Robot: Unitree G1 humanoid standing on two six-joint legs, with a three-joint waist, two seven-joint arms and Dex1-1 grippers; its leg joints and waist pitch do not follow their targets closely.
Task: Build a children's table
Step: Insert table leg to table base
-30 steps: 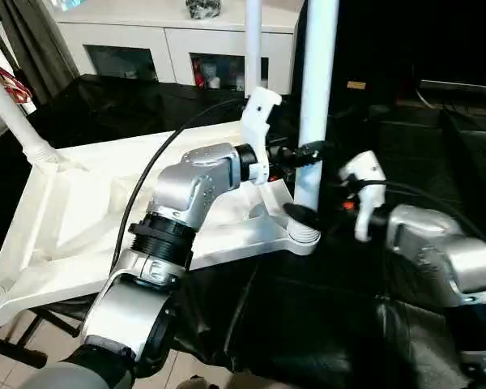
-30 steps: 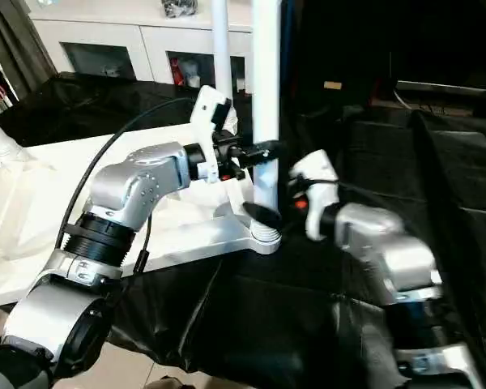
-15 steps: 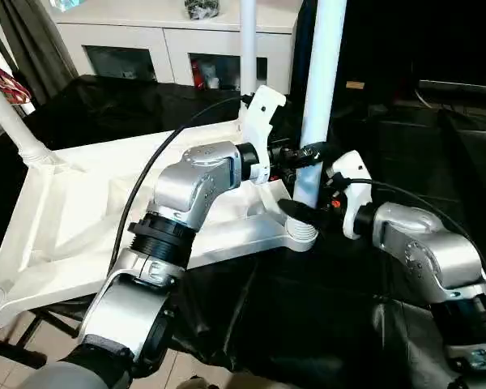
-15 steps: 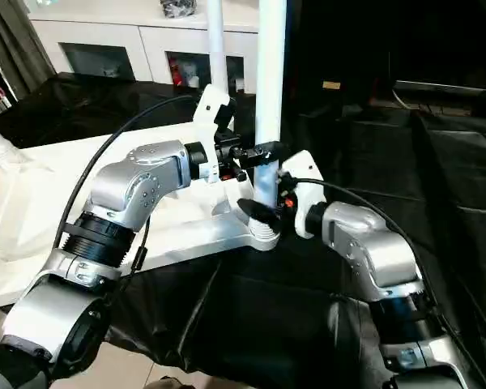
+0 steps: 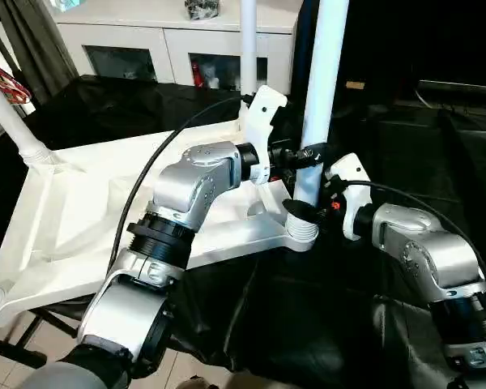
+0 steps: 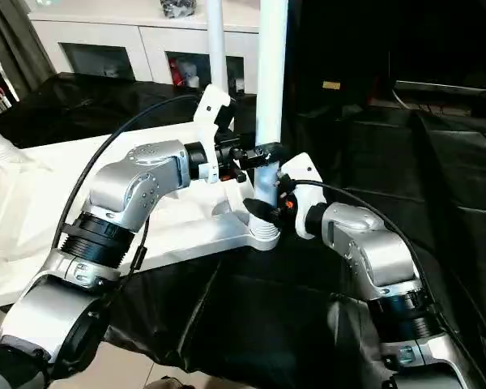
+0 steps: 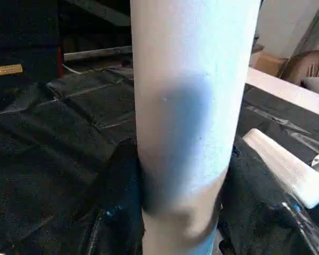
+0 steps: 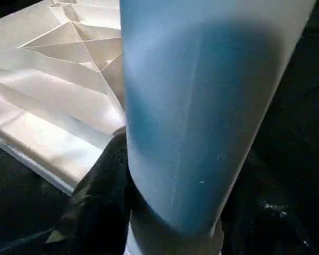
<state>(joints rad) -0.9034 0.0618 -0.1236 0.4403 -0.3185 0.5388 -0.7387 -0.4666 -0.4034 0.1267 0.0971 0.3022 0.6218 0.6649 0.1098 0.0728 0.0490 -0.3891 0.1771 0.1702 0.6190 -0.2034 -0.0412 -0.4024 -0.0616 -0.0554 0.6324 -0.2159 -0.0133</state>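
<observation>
The left claw (image 5: 306, 154) holds the tall white leg (image 5: 320, 89). Just below it, the right claw (image 5: 301, 212) grips the same leg above the table top's (image 5: 73, 203) corner socket (image 5: 302, 237).

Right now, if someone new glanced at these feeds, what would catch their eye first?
The upright white leg standing in the near corner socket of the upside-down table top. Both pincers meet on it: the left pincer grips it higher up, the right pincer closes low, just above the socket.
</observation>
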